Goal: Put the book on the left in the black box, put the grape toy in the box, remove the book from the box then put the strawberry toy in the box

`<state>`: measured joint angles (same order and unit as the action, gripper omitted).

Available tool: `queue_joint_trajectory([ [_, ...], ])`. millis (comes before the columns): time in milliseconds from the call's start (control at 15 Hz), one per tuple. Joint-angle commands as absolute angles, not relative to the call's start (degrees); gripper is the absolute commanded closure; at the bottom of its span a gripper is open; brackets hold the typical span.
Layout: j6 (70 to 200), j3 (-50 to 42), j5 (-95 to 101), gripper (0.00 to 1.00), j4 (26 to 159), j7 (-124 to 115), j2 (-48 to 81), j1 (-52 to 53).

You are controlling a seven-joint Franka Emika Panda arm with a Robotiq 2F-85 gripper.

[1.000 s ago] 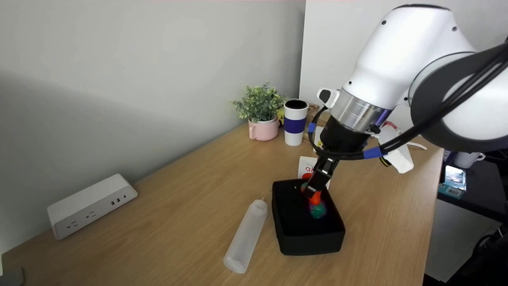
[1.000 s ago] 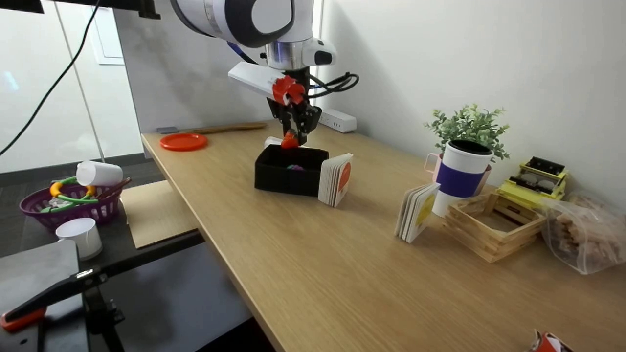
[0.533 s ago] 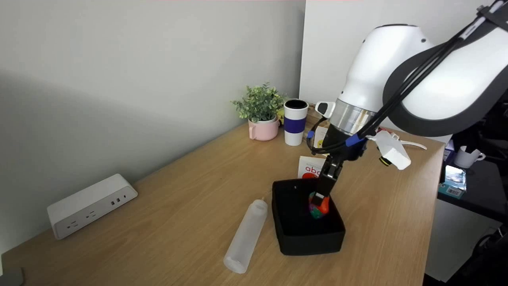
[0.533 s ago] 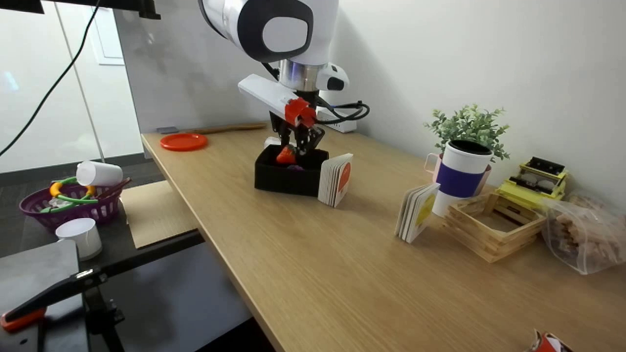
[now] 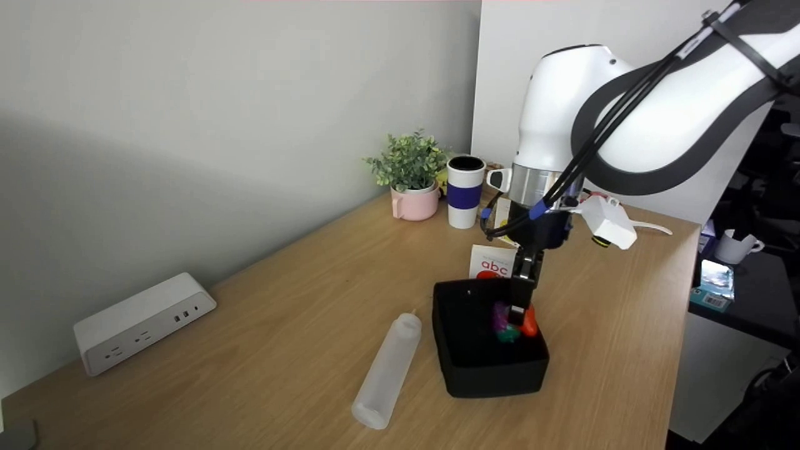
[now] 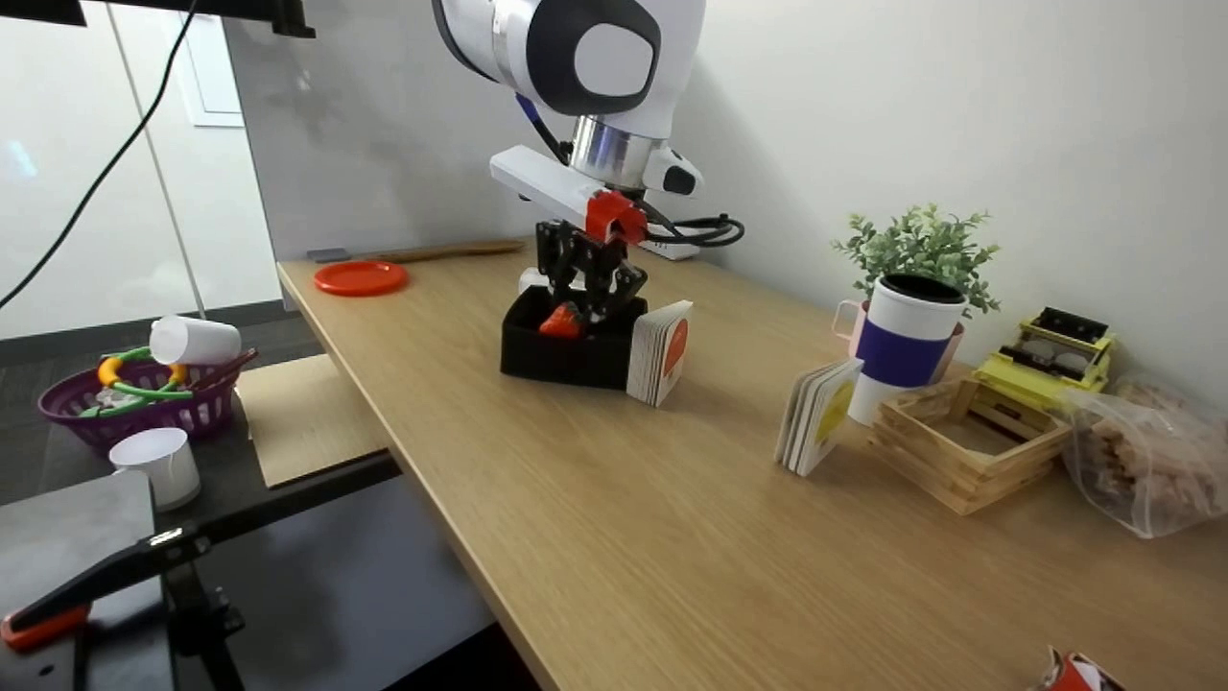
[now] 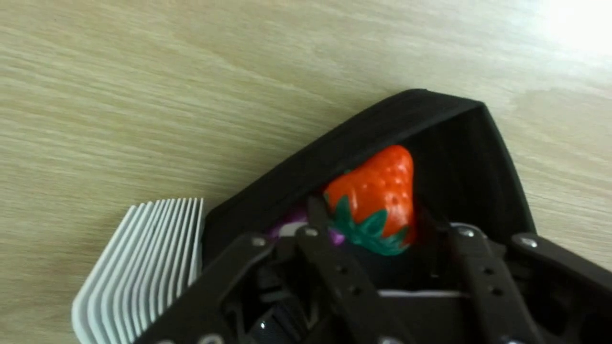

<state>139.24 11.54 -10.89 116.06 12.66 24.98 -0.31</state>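
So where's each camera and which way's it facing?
Exterior view: raised, facing past the squeeze bottle toward the travel mug; arm, gripper show.
Exterior view: raised, facing past the wooden crate toward the black box; arm, gripper show.
Wrist view: wrist-mounted, looking down at the strawberry toy; gripper shows.
Both exterior views share travel mug and black box, from roughly opposite ends.

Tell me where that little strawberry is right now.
In the wrist view, the strawberry toy is between the jaws, inside the black box, just right of the purple grape toy.
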Motion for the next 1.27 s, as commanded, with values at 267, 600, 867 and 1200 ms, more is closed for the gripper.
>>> queue_joint_trajectory([
  [267,134.82,9.52,-9.02,0.08,112.08,10.49,28.21,1.77],
  [600,134.84,9.42,-9.1,0.0,112.26,9.71,28.3,2.02],
  [867,136.46,9.99,-10.17,0.0,113.12,9.81,28.08,1.63],
  [1200,136.47,10.0,-10.17,0.0,113.12,9.81,28.08,1.63],
])
